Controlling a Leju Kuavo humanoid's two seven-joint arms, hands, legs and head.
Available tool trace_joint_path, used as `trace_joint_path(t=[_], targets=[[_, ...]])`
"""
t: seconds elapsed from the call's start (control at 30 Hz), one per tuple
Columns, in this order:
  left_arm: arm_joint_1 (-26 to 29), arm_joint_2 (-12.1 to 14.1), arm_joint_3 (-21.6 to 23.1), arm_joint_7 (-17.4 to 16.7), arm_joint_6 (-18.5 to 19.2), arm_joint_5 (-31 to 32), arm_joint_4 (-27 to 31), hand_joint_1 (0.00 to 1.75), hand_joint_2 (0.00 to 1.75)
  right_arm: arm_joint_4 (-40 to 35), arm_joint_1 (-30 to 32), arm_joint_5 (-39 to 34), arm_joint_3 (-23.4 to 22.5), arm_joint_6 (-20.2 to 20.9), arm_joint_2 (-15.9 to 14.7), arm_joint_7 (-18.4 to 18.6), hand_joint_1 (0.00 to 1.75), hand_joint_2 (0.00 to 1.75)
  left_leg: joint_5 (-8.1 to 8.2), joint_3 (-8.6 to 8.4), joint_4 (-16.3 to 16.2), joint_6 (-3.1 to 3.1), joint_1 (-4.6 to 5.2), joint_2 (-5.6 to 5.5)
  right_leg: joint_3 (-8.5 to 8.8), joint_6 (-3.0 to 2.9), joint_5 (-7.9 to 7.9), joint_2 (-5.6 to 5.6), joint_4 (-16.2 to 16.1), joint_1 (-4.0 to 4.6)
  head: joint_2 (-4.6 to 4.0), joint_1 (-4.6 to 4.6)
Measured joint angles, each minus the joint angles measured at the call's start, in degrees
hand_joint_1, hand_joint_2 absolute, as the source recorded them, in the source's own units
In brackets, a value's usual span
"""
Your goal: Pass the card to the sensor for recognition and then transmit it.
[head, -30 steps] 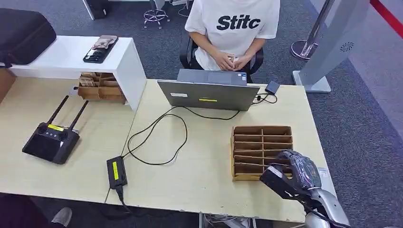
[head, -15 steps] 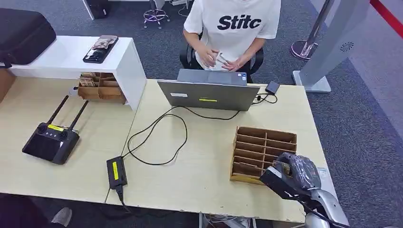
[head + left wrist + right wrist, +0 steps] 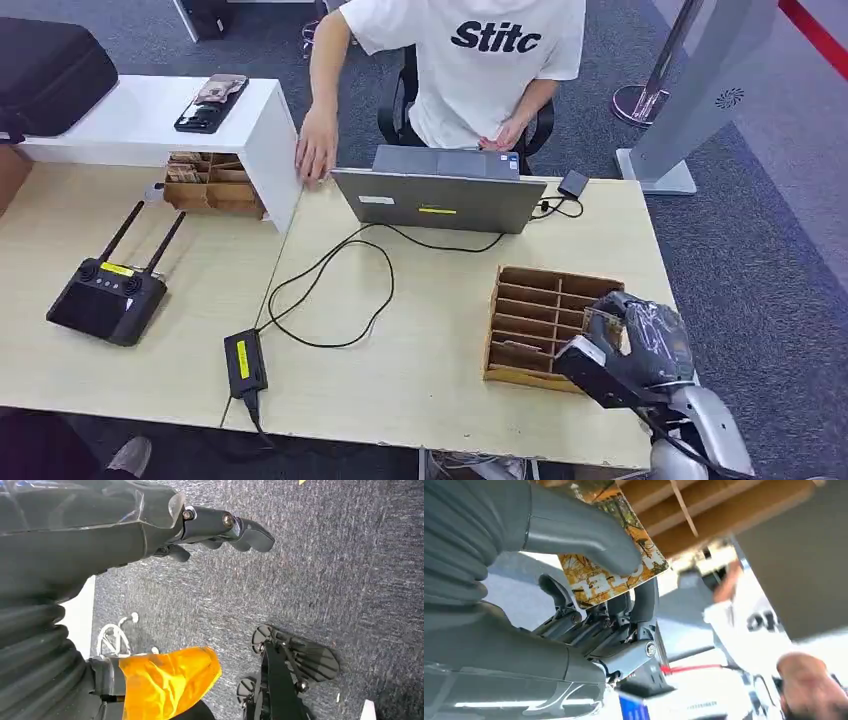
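From the right wrist camera, my right robot hand (image 3: 589, 580) covers much of the card (image 3: 614, 565): the thumb lies across its face, so I can't read the print. Behind it the person (image 3: 769, 630) is blurred. In the head view the same robot hand hides the near right corner of the cardboard organizer (image 3: 545, 320) at the table's (image 3: 430, 370) near right edge. The person's head is cut off by the frame's top edge. The black case (image 3: 45, 70) runs off the left edge.
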State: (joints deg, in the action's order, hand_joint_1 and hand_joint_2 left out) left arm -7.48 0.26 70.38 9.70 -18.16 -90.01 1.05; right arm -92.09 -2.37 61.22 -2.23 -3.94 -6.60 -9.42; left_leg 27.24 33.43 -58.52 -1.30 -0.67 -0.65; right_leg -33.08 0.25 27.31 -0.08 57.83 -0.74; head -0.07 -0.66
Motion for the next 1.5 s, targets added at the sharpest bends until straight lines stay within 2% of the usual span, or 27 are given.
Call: trace_joint_path(t=[0.33, 0.4, 0.43, 0.47, 0.6, 0.9, 1.07, 1.23, 1.3, 1.37, 1.4, 1.43, 1.47, 1.5], targets=[[-0.01, 0.00, 0.59, 0.00, 0.39, 0.00, 0.00, 0.00, 1.75, -3.63, -4.64, 0.68, 0.43, 0.19, 0.57, -0.04, 1.69, 1.75, -0.03, 0.03, 0.00, 0.01, 0.00, 0.00, 0.02, 0.01, -0.02, -0.01, 0.04, 0.00, 0.00, 0.00], [-0.08, 0.02, 1.05, 0.02, 0.72, 0.00, 0.00, 0.00, 1.75, -3.16, -7.01, 0.68, 0.90, 0.72, 0.55, -0.24, 1.75, 1.75, -0.03, 0.01, 0.00, 0.01, 0.00, 0.10, 0.00, 0.00, -0.04, 0.06, 0.04, 0.00, 0.00, -0.02], [-0.18, 0.04, 1.31, 0.07, 0.85, 0.00, 0.00, 0.00, 1.75, -2.49, -8.81, 0.65, 1.05, 1.42, 0.55, -0.24, 1.69, 1.75, -0.03, -0.02, 0.00, 0.01, 0.00, 0.12, 0.00, -0.01, -0.04, 0.10, 0.04, 0.00, 0.00, -0.02], [-0.28, 0.04, 1.49, 0.07, 0.94, 0.00, 0.00, 0.00, 1.75, -1.74, -10.39, 0.52, 1.22, 2.01, 0.52, -0.24, 1.73, 1.75, -0.04, -0.03, 0.00, 0.01, 0.00, 0.13, 0.00, 0.00, -0.05, 0.10, 0.04, 0.00, 0.00, -0.02], [-0.51, 0.11, 2.91, 0.09, 1.55, 0.00, 0.00, 0.00, 1.75, 4.97, -18.94, -1.27, 2.43, 5.36, -0.09, 0.11, 1.75, 1.75, -0.13, -0.02, 0.00, -0.06, 0.00, 0.16, -0.02, -0.05, -0.15, 0.15, 0.06, 0.00, 0.00, 0.00], [-0.84, 0.63, 6.25, 0.07, 2.40, 0.00, 0.00, 0.00, 1.75, 25.50, -37.69, 1.42, 6.01, 5.99, -0.90, 3.91, 1.75, 1.75, -0.22, 0.00, -0.02, -0.05, 0.00, 0.09, -0.06, -0.07, -0.20, 0.08, 0.11, 0.00, 0.00, 0.00], [-0.91, 0.72, 7.39, 0.18, 2.60, 0.00, 0.02, 0.00, 1.75, 34.33, -44.26, 2.88, 7.10, 6.08, -0.61, 5.75, 1.75, 1.75, -0.22, 0.01, -0.02, -0.05, 0.00, 0.08, -0.07, -0.07, -0.20, 0.08, 0.12, 0.00, 0.00, 0.00], [-0.94, 0.85, 8.17, 0.20, 2.62, 0.00, 0.02, 0.00, 1.75, 39.57, -47.52, 3.34, 7.34, 5.66, 0.02, 6.19, 1.71, 1.75, -0.22, 0.02, -0.02, -0.06, 0.00, 0.08, -0.08, -0.07, -0.20, 0.08, 0.12, 0.00, 0.00, 0.00], [-0.93, 0.90, 8.20, 0.07, 2.56, 0.00, 0.04, 0.00, 1.75, 40.96, -47.99, 3.65, 7.34, 5.12, 0.26, 6.14, 1.75, 1.75, -0.22, 0.02, -0.02, -0.06, 0.00, 0.08, -0.08, -0.07, -0.20, 0.08, 0.12, 0.00, 0.00, 0.00], [-0.95, 0.92, 8.20, 0.04, 2.51, 0.00, 0.11, 0.00, 1.75, 41.92, -48.39, 3.74, 7.32, 4.98, 0.61, 5.88, 1.62, 1.75, -0.22, 0.02, -0.02, -0.06, 0.00, 0.09, -0.09, -0.07, -0.20, 0.08, 0.12, 0.00, 0.00, 0.00], [-0.95, 0.92, 8.20, -0.02, 2.47, 0.00, 0.11, 0.00, 1.75, 42.10, -48.44, 3.74, 7.32, 4.96, 0.68, 5.75, 1.43, 1.75, -0.22, 0.02, -0.02, -0.06, 0.00, 0.08, -0.09, -0.07, -0.20, 0.08, 0.12, 0.00, 0.00, 0.00], [-0.94, 0.92, 8.20, -0.11, 2.43, 0.00, 0.11, 0.00, 1.75, 42.25, -48.47, 3.80, 7.32, 4.98, 0.83, 5.64, 0.82, 1.75, -0.22, 0.02, -0.02, -0.06, 0.00, 0.08, -0.09, -0.07, -0.20, 0.07, 0.12, 0.00, 0.00, -0.02], [-0.93, 0.92, 8.20, -0.13, 2.40, 0.00, 0.11, 0.00, 1.75, 42.45, -48.51, 4.00, 7.32, 4.98, 0.98, 5.60, 0.00, 1.75, -0.22, 0.02, -0.02, -0.06, 0.00, 0.08, -0.09, -0.07, -0.20, 0.07, 0.12, 0.00, 0.00, -0.02], [-0.93, 0.92, 8.20, -0.13, 2.38, 0.00, 0.11, 0.00, 1.75, 42.54, -48.50, 4.22, 7.32, 5.01, 1.09, 5.46, 0.00, 1.75, -0.22, 0.02, -0.02, -0.06, -0.01, 0.08, -0.09, -0.07, -0.20, 0.07, 0.12, 0.00, 0.00, 0.00]])
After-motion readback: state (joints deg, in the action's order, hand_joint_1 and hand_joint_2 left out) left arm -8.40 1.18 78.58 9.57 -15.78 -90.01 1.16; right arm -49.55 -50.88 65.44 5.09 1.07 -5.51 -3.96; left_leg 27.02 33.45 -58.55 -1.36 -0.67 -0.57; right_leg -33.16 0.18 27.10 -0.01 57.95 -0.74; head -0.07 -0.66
